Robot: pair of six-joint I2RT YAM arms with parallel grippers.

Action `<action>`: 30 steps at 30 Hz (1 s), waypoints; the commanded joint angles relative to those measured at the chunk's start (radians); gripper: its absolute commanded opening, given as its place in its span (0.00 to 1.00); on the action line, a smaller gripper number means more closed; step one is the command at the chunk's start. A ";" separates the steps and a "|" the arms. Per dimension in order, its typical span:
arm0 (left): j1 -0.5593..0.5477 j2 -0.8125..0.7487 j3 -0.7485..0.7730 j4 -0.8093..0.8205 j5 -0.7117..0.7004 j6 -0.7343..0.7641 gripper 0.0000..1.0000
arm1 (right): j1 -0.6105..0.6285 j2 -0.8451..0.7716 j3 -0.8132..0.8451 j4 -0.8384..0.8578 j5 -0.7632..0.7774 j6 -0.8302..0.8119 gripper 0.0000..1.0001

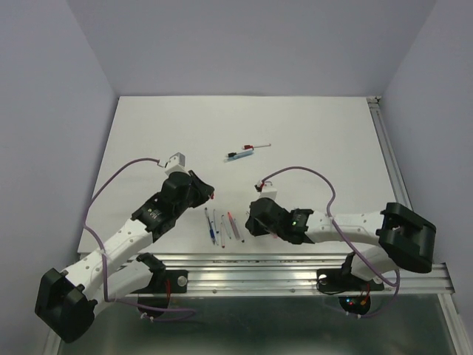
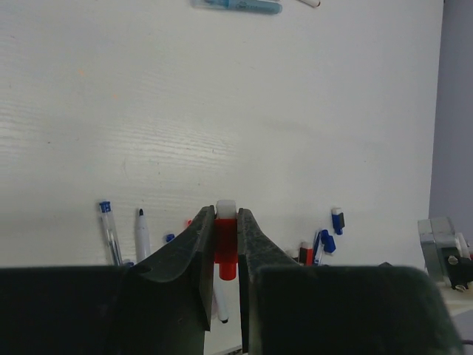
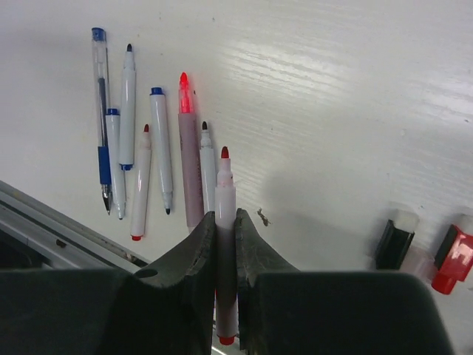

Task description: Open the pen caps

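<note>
My left gripper (image 2: 226, 216) is shut on a red pen cap (image 2: 226, 248) with a white end, held above the table; in the top view it (image 1: 210, 194) is left of centre. My right gripper (image 3: 225, 217) is shut on the barrel of an uncapped white pen with a red tip (image 3: 225, 177), and in the top view it (image 1: 256, 220) is just right of the pen row. Loose caps lie on the table: a black one (image 3: 393, 240), a red one (image 3: 452, 259), and blue ones (image 2: 337, 220) in the left wrist view.
Several uncapped pens (image 3: 159, 148) lie side by side near the front edge, also seen from above (image 1: 222, 225). A light blue pen and a white one (image 1: 241, 152) lie farther back. The metal rail (image 1: 295, 266) runs along the near edge.
</note>
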State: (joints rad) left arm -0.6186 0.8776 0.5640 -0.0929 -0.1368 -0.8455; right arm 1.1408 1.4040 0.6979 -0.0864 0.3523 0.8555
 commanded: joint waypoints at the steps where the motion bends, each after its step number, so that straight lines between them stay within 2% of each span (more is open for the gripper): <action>1: 0.003 -0.009 -0.007 -0.002 -0.021 0.022 0.00 | -0.018 0.056 0.060 0.074 -0.076 -0.059 0.09; 9: 0.003 -0.017 -0.010 -0.005 -0.029 0.023 0.00 | -0.021 0.145 0.071 0.079 -0.154 -0.046 0.13; 13: 0.003 -0.019 -0.010 -0.010 -0.030 0.022 0.00 | -0.021 0.162 0.066 0.126 -0.200 -0.038 0.22; 18: 0.003 -0.023 -0.009 -0.008 -0.029 0.025 0.00 | -0.021 0.165 0.060 0.131 -0.213 -0.029 0.25; 25: 0.003 -0.022 -0.004 -0.008 -0.023 0.028 0.00 | -0.021 0.113 0.054 0.143 -0.202 -0.023 0.30; 30: 0.003 -0.023 0.000 0.005 0.002 0.040 0.00 | -0.021 0.026 0.061 0.056 -0.118 0.002 0.32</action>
State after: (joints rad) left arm -0.6186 0.8745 0.5632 -0.1101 -0.1471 -0.8356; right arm 1.1202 1.5242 0.7139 0.0025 0.1612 0.8364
